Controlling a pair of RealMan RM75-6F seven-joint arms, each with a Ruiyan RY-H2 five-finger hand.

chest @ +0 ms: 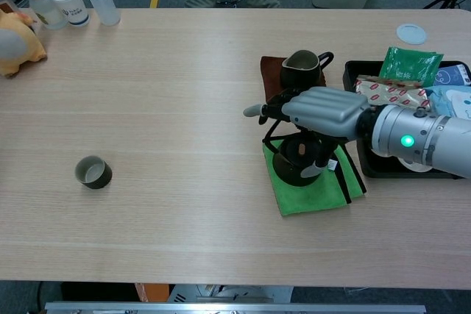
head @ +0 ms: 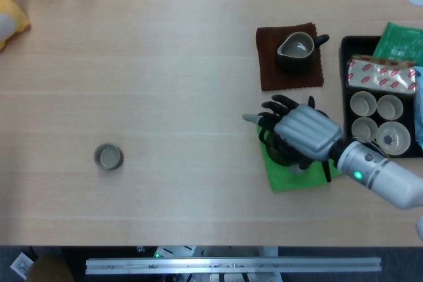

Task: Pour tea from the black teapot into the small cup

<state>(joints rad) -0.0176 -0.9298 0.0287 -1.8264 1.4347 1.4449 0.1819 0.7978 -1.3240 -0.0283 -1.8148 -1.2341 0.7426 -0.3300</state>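
My right hand (chest: 324,112) arches over the black teapot (chest: 296,162) on its green cloth (chest: 309,193), fingers (head: 281,105) open and not gripping its handle; the small cup (chest: 93,172) sits well apart on the bench (chest: 184,93). No writing is legible.
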